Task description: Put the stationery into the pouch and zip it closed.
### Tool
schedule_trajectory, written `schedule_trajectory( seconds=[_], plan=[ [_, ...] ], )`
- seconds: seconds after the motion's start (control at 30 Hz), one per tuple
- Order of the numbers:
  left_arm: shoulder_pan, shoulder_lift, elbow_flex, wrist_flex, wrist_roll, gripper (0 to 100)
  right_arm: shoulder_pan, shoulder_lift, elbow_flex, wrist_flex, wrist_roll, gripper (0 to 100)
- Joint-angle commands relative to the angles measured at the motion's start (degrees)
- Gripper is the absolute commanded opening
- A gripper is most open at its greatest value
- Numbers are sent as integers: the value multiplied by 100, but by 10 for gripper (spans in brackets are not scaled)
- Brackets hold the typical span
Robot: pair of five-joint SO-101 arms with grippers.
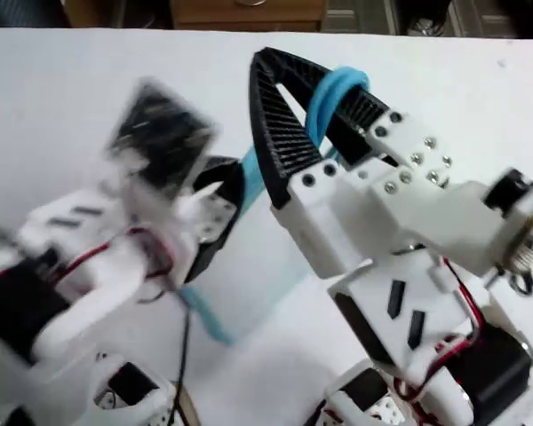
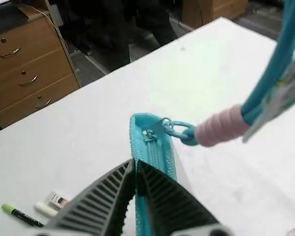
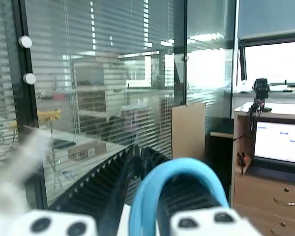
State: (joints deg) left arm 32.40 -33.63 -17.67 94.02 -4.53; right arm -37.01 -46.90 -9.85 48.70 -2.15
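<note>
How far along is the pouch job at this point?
Nothing looks packed: a green marker and two small pieces lie on the table. In hand: the left gripper clamps the pouch at its zipper edge; the right gripper has the strap hooked. To do: loading, zipping.

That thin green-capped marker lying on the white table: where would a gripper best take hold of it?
Probably mid-barrel on the thin green-capped marker, coming straight down from above, fingers either side of its width. It lies flat on the white table, long and narrow. A short white stick lies close by its uncapped end, so stay off that end.
</note>
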Motion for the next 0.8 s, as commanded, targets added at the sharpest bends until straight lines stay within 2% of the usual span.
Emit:
schedule_trajectory(
  seconds=[0.0, 0.17, 0.3, 0.37, 0.5, 0.77],
  plan=[
    [31, 497, -202, 97, -273, 23, 57, -48, -167, 22, 44, 16],
    [-330, 1174, -202, 167, -193, 23, 66, -57, -167, 22, 35, 16],
    [-796, 1393, -202, 132, 466, 29, 338, -57, -167, 57, 9, 16],
    [-1015, 1393, -202, 158, 879, 94, 532, -57, -167, 57, 9, 16],
    [-1552, 1270, -202, 141, 2031, 306, 629, -31, -167, 215, 9, 16],
    [-2264, 699, -211, 141, 2321, 298, 620, -48, 334, 295, 18, 16]
  ],
)
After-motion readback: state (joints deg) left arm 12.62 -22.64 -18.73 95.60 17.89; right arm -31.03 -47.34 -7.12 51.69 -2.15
